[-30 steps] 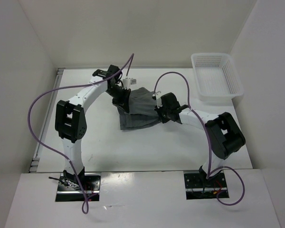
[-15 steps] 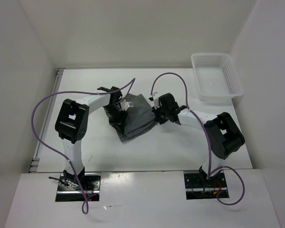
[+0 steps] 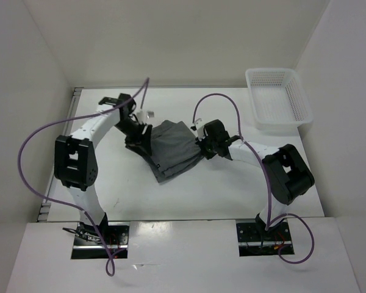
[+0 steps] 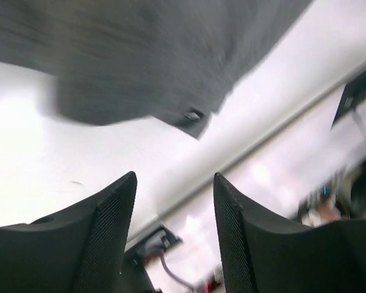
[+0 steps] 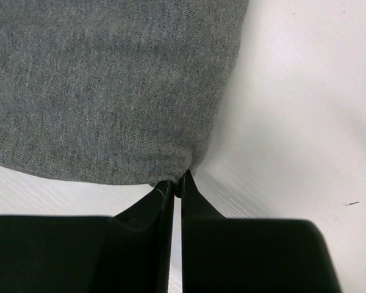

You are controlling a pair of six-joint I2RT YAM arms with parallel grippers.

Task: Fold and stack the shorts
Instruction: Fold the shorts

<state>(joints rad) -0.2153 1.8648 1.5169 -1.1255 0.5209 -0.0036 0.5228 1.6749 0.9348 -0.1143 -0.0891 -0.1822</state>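
The grey shorts (image 3: 172,149) lie folded in a compact pile mid-table. In the left wrist view they fill the blurred top, and a tiny dark tag (image 4: 192,115) shows at their lower corner. My left gripper (image 3: 140,143) hovers at the pile's left edge; its jaws (image 4: 174,178) are open with nothing between them. My right gripper (image 3: 201,147) is at the pile's right side. In the right wrist view its fingertips (image 5: 177,180) are shut on the corner of the shorts (image 5: 110,85), which lie flat on the white table.
A white mesh basket (image 3: 278,97) stands at the back right, apart from the shorts. White walls close in the table on the left, back and right. Purple cables loop above both arms.
The left gripper carried its side of the shorts over into a fold, opened and let go, then drew back to the left. The right gripper stayed shut on its corner.
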